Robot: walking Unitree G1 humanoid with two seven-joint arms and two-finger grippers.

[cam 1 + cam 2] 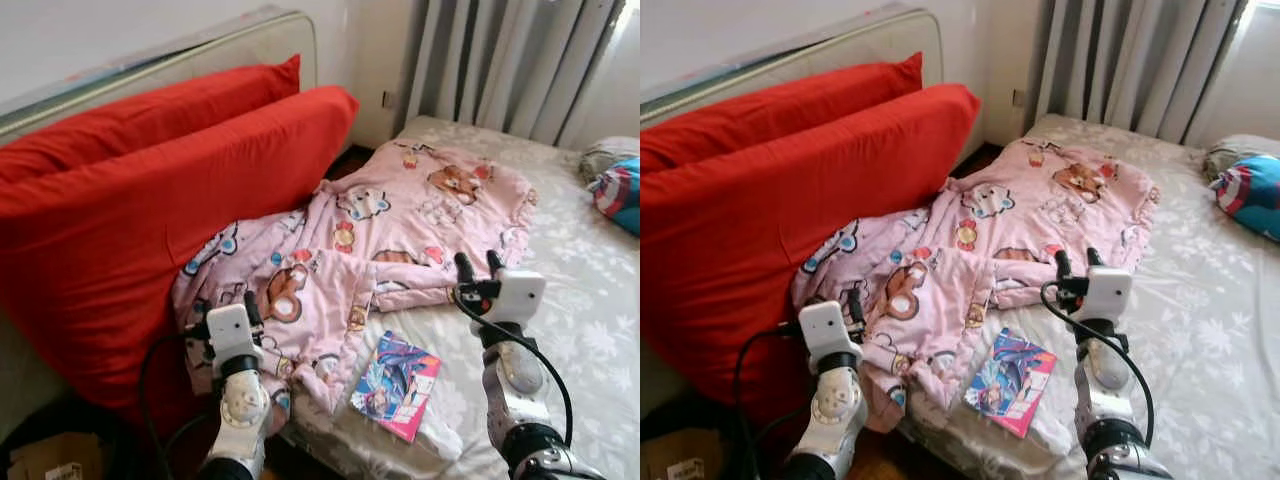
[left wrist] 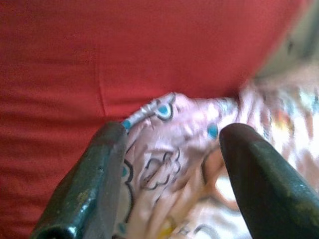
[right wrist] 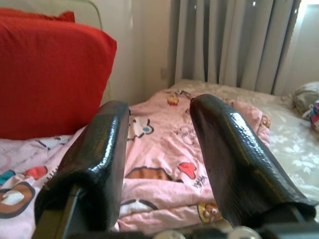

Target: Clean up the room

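left gripper [image 2: 172, 164] spread in front of pink blanket [image 1: 400, 215] — not touching.

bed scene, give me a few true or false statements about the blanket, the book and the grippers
1. The pink blanket lies crumpled on the bed, one edge against the red cushions. True.
2. The book lies on top of the red cushions. False: it lies on the mattress near the blanket's lower edge.
3. The left gripper has its fingers open with nothing between them. True.
4. The right gripper is shut on the book. False: its fingers are open and hold nothing, above the blanket's edge.
5. The curtain is red. False: it is grey, hanging behind the bed.
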